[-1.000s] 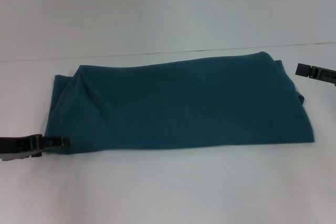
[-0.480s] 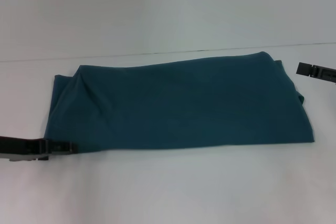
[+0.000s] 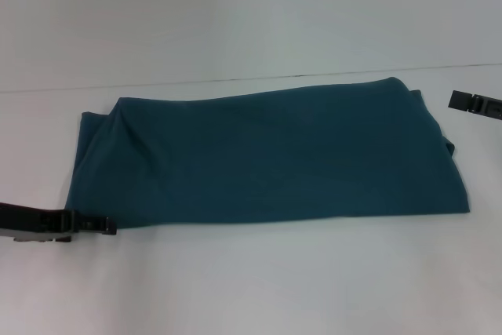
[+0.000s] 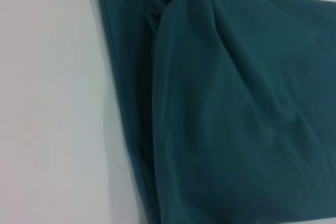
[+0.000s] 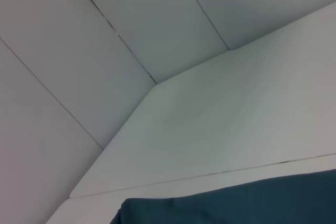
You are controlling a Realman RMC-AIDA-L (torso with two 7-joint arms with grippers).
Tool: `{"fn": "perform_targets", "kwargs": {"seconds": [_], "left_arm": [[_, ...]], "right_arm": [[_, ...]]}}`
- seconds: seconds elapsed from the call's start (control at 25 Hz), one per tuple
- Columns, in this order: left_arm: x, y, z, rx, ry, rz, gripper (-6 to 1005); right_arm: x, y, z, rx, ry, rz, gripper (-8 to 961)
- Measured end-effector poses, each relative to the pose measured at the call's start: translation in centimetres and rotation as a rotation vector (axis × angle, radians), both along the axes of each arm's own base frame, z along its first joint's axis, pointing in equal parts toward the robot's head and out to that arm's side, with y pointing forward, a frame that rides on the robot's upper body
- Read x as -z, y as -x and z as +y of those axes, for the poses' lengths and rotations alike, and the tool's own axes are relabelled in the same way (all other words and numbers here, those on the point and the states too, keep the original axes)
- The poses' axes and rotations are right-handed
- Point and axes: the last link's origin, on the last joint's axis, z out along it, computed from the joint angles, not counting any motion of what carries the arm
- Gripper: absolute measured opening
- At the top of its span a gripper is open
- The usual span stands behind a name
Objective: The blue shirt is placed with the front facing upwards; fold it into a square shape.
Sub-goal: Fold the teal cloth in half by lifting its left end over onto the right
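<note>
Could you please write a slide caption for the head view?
Blue shirt folded into a long band on the white table, left hand at its near-left corner, right hand beside its far-right end.

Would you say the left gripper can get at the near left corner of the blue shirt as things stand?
Probably yes. The left gripper lies low on the table, its tip right at that corner of the blue shirt, with nothing between them.

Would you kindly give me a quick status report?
Left gripper at blue shirt's near-left corner. Right gripper off its far-right end. Shirt folded into long band.
</note>
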Motion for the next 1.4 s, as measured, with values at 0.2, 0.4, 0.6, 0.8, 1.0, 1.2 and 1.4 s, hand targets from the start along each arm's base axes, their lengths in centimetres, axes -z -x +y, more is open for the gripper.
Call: {"fn": "perform_targets", "kwargs": {"seconds": [0.2, 0.4, 0.6, 0.8, 1.0, 1.2, 1.4], "left_arm": [[-0.1, -0.1, 0.2, 0.003, -0.006, 0.007, 948], [0.0, -0.2, 0.4, 0.007, -0.007, 0.009, 948], [0.0, -0.2, 0.6, 0.007, -0.02, 0.014, 947], [0.5, -0.4, 1.0, 0.014, -0.029, 0.012, 947], [0.5, -0.6, 1.4, 0.022, -0.046, 0.012, 946], [0.5, -1.0, 1.7, 0.029, -0.062, -0.003, 946], [0.6, -1.4, 2.0, 0.04, -0.071, -0.006, 945]], "right_arm": [[-0.1, 0.0, 0.0, 0.001, -0.001, -0.001, 872], [-0.1, 0.0, 0.0, 0.001, -0.003, -0.002, 872], [-0.2, -0.1, 0.0, 0.002, -0.005, -0.001, 873], [-0.2, -0.1, 0.0, 0.005, -0.007, -0.001, 873], [-0.2, -0.2, 0.0, 0.007, -0.01, -0.003, 874], [-0.2, -0.2, 0.0, 0.008, -0.012, -0.004, 874], [-0.2, -0.2, 0.0, 0.006, -0.013, -0.007, 872]]}}
